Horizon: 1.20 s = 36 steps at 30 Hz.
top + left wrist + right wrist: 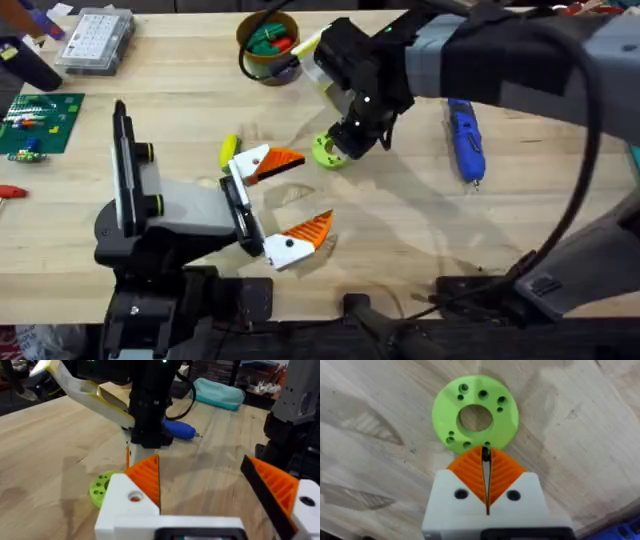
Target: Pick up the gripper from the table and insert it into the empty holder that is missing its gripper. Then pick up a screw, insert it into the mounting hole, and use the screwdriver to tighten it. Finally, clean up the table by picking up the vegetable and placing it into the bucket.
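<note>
Right claw (486,472) hung over the green disc (475,412) with its orange pads (470,472) pressed together on something thin and dark — perhaps a screw, too small to tell. Left claw (282,203) lay spread wide and empty near the table's (400,240) front. Just beyond the right arm lay the screwdriver (465,140) — the bucket (267,45) stood at the far edge, holding green and red items.

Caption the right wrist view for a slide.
Right gripper, pads pinched on a small dark screw, at the rim of a green disc on the table.
</note>
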Tool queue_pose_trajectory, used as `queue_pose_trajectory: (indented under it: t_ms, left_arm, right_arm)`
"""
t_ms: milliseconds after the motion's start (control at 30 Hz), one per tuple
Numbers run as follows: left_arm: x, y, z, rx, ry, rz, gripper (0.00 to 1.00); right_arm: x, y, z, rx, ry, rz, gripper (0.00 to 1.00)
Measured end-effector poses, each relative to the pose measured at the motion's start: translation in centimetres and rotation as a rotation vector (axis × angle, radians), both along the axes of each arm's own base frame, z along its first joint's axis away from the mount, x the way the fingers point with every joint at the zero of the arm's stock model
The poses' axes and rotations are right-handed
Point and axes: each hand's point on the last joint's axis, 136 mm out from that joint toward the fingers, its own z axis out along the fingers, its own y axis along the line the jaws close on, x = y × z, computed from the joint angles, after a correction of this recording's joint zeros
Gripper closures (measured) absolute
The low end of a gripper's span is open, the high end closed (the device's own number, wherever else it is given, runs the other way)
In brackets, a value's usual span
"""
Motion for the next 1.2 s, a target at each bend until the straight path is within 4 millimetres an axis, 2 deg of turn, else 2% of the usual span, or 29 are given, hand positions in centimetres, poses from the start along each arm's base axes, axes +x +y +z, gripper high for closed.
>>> queue_pose_trajectory:
  t_ms: [167,400,467,567,767,933,1200]
  left_arm:
    - [0.0,0.0,0.0,0.0,0.0,0.0,0.014]
    - [0.0,0.0,0.0,0.0,0.0,0.0,0.014]
    - [0.0,0.0,0.0,0.0,0.0,0.0,0.015]
    - [0.0,0.0,0.0,0.0,0.0,0.0,0.014]
    - [0.0,0.0,0.0,0.0,0.0,0.0,0.014]
    - [0.0,0.0,0.0,0.0,0.0,0.0,0.014]
    - [0.0,0.0,0.0,0.0,0.0,0.0,0.015]
  right_arm:
    - [-0.1,-0.1,2.7,0.008,-0.014,0.0,0.998]
    - [1.1,0.5,10.4,0.085,-0.135,0.013,0.998]
    - [1.1,0.5,12.8,0.106,-0.167,0.027,0.998]
    - [0.7,0.1,15.2,0.111,-0.185,0.053,0.998]
    - [-0.2,-0.7,18.3,0.101,-0.19,0.087,0.998]
    - [-0.4,-0.5,20.6,0.121,-0.223,0.109,0.998]
    - [-1.5,1.5,21.9,0.147,-0.261,0.206,0.998]
